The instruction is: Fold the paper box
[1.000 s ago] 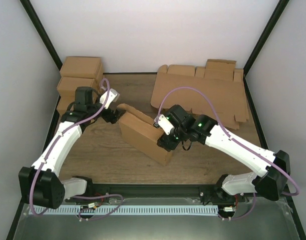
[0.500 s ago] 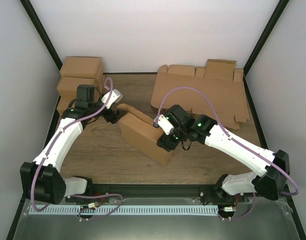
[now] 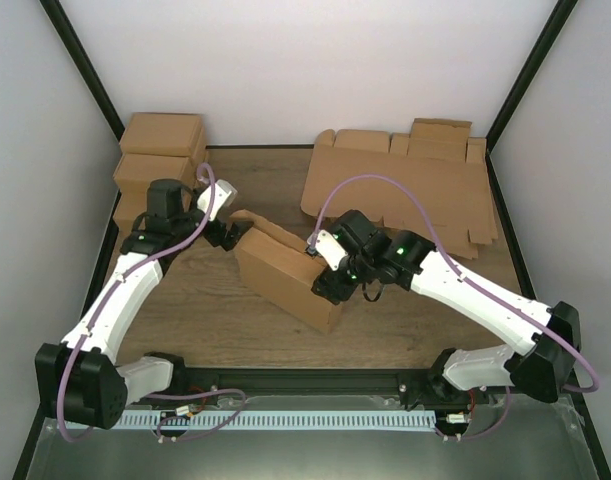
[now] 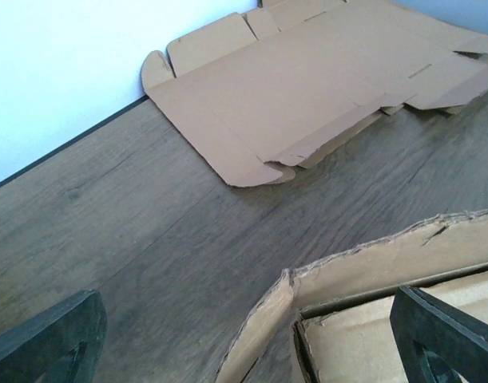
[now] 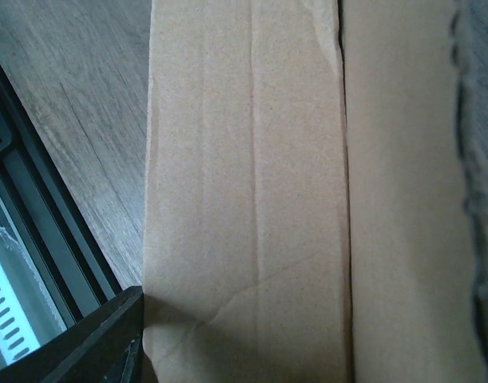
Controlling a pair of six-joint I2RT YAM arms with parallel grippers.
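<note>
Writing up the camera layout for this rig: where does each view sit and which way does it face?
Top external: above and behind the arms, looking down on the table; both arms whole, bases at bottom.
Left wrist: low over the table, facing the flat blanks and the back wall; left fingers wide apart at the lower corners.
Right wrist: close to the side of the paper box; one right finger at bottom left.
Shared: the paper box shows in all three.

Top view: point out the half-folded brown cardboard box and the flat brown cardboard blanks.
Half-folded brown cardboard box [image 3: 285, 285]: top view, its near side panel.
Flat brown cardboard blanks [image 3: 405, 195]: top view, the middle panel.
</note>
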